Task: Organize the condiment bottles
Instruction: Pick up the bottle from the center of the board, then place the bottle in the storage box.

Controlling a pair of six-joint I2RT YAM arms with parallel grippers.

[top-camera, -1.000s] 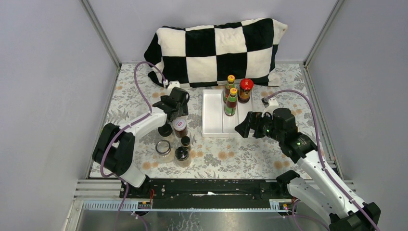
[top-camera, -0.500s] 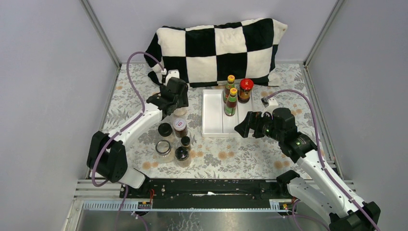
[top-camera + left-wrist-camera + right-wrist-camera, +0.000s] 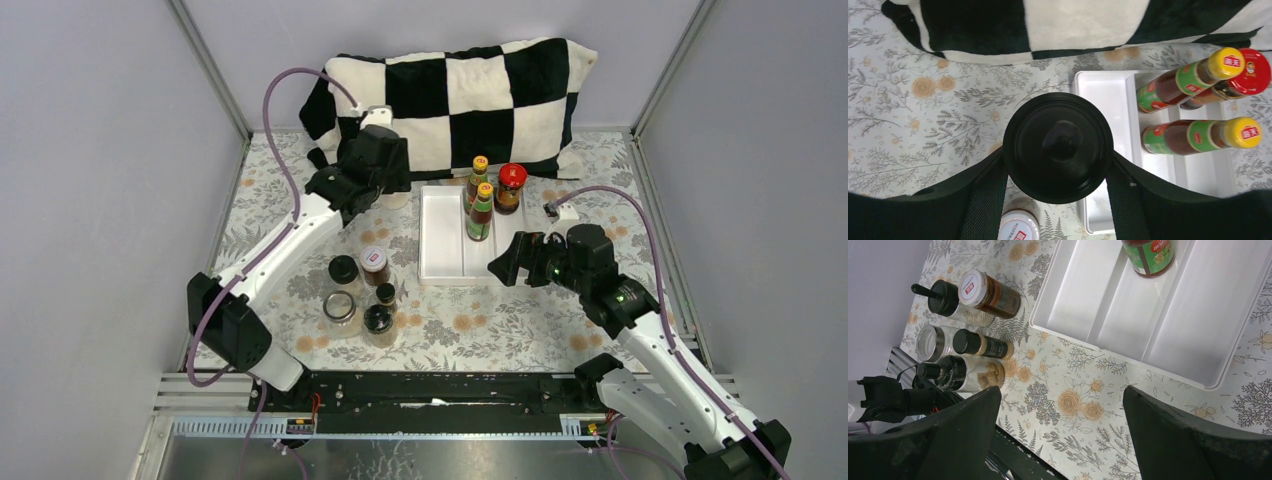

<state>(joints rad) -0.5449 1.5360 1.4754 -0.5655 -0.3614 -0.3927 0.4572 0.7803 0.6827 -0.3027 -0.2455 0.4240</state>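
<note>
Furthest left, five condiment bottles stand upright in a tight cluster on the flowered surface [image 3: 450,320]: a black-capped jar [image 3: 343,269]; a white-lidded jar [image 3: 374,263] of brown stuff just beside it; a squat clear glass jar [image 3: 339,307] nearer the arm bases; a slim black-capped spice jar [image 3: 385,293] to its right; and a dark-topped jar [image 3: 377,319] nearest the bases. All five are apart from the white tray [image 3: 440,235].

Next, the left pincer [image 3: 385,190] reaches out to the tray's far-left corner, in front of the chequered cushion [image 3: 450,95]; it is clenched on a black-lidded jar [image 3: 1058,145], its fingers [image 3: 983,200] pressed against either side below the round lid. The wrist view looks straight down on that lid, which overlaps the tray's left rim; whether the jar's base touches anything I cannot tell.

At the tray's far end stand two yellow-capped sauce bottles [image 3: 480,215], one behind the other, with green-and-red labels; a red-lidded jar [image 3: 510,188] sits just right of the farther one; the rest of the tray's long lanes lie bare.

Rightmost, the right pincer [image 3: 1063,435] hovers at the tray's near-right corner; it is released, jaws spread wide with nothing between them, flowered cloth showing in the gap.
</note>
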